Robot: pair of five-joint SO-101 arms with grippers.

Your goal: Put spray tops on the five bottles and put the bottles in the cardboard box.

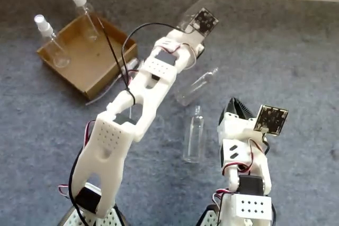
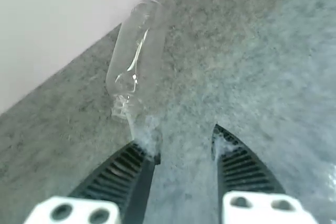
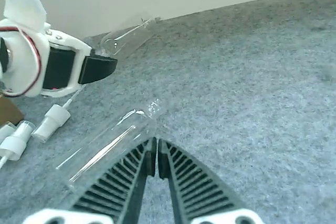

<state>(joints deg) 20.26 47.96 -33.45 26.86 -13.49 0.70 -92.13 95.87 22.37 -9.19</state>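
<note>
Two capped bottles (image 1: 53, 43) sit in the cardboard box (image 1: 113, 75); left gripper (image 2: 184, 146) gapes near a bare bottle (image 2: 131, 61), right gripper (image 3: 156, 146) clenched empty

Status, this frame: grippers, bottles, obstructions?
Left gripper open, short of uncapped clear plastic bottle. Right gripper shut, empty. Two capped bottles in brown cardboard box. No obstruction.
</note>
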